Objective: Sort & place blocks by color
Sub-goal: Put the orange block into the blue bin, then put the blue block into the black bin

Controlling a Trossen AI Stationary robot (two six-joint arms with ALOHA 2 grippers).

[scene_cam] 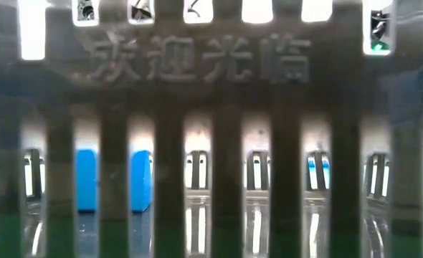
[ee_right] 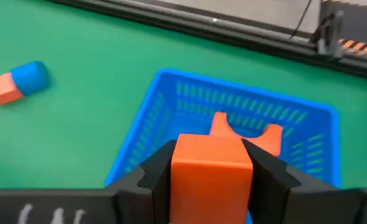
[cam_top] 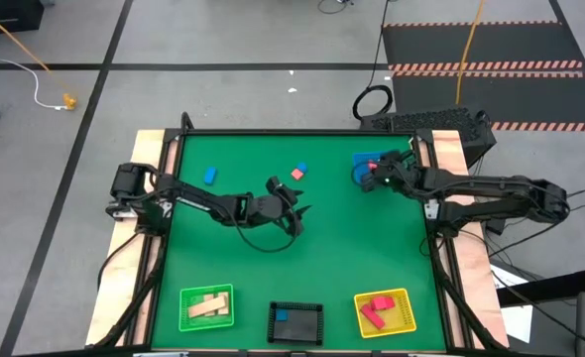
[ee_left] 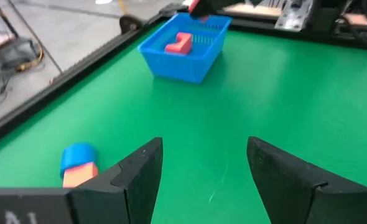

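My right gripper point(cam_top: 375, 178) hangs over a blue mesh basket point(ee_right: 171, 99) at the table's far right, shut on an orange-red block point(ee_right: 211, 165). Another red block point(ee_right: 246, 134) lies on the basket's floor. A red block and a blue block point(cam_top: 298, 172) lie touching on the green table, and a lone blue block point(cam_top: 210, 176) lies farther left. My left gripper point(cam_top: 297, 211) stands open at mid-table, near the red and blue pair point(ee_left: 78, 165), with nothing between its fingers. My right gripper pinches the orange-red block by two opposite sides point(ee_right: 178, 177) between its two fingers point(ee_right: 152, 177). The fingers slant downward, coming from the table's right. The block is lifted clear, above the blue basket's open top.
Along the near edge stand a green tray point(cam_top: 185, 319) with tan blocks, a black tray point(cam_top: 273, 327) with a blue block, and a yellow tray point(cam_top: 408, 315) with red blocks. The low view looks through a tray's mesh wall point(scene_cam: 226, 143). Bare green table lies between the arms and the trays.
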